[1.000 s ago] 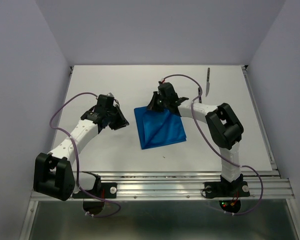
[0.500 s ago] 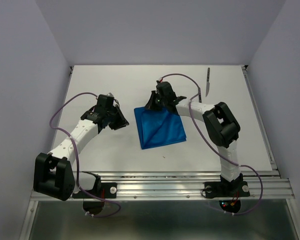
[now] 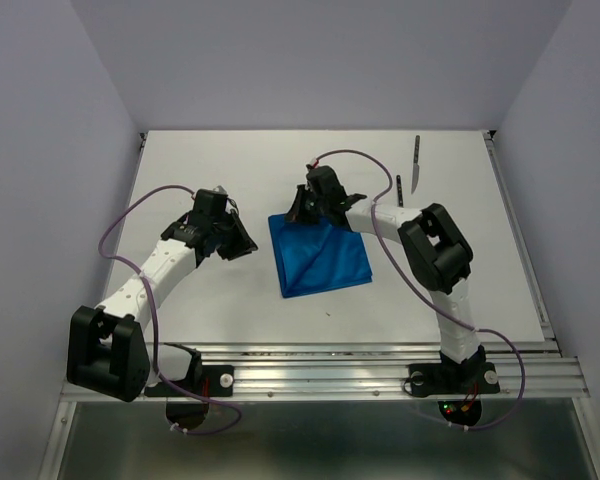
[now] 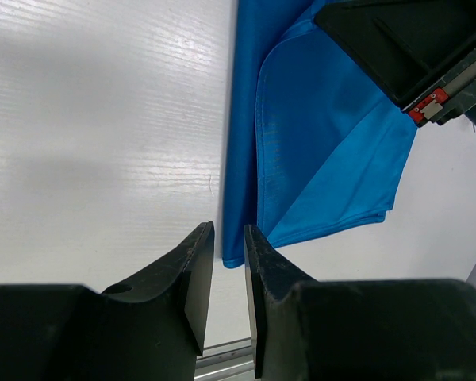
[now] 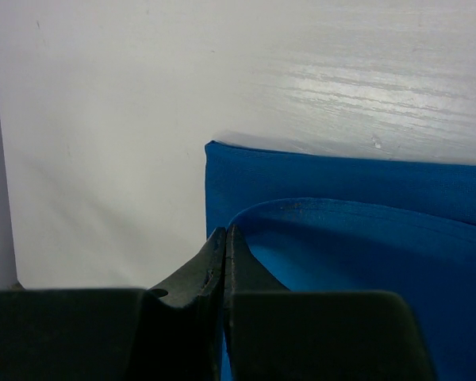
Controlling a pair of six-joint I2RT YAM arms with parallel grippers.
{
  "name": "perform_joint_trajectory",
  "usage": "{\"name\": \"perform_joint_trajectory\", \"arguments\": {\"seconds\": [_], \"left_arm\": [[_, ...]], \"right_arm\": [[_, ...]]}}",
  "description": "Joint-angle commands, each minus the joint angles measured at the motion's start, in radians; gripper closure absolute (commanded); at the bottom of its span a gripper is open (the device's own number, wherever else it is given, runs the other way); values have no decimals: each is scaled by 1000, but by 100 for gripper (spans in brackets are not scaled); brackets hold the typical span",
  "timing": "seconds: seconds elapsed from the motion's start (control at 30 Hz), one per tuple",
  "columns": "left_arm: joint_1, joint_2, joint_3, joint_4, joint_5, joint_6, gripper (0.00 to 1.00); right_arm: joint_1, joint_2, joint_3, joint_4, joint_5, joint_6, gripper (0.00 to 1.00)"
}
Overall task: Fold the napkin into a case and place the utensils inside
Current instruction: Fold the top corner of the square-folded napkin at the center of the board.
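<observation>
Folded blue napkin [image 3: 320, 258] at mid-table [image 3: 180, 170]; utensils [image 3: 417, 160] well apart, far right. Right gripper [image 5: 224, 238] pinched shut on napkin's curled upper layer. Left gripper [image 4: 228, 238] slightly parted, empty, near napkin's left edge.

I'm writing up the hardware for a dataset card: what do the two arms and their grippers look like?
Both the left arm and right arm have white tubular links, chunky black joints and a looping purple cable. The left gripper and right gripper have black, tapered fingers; the right gripper's body carries a small red tag.
</observation>
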Motion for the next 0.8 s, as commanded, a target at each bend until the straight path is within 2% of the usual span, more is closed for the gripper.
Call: {"name": "perform_joint_trajectory", "arguments": {"seconds": [0.0,0.77], "left_arm": [[3,-41,-14,-1,-8,8,66],[3,-43,-27,7,-2,10,66]], "right_arm": [[9,6,53,17,-7,-14,99],[9,40,102,12,29,0,98]]}}
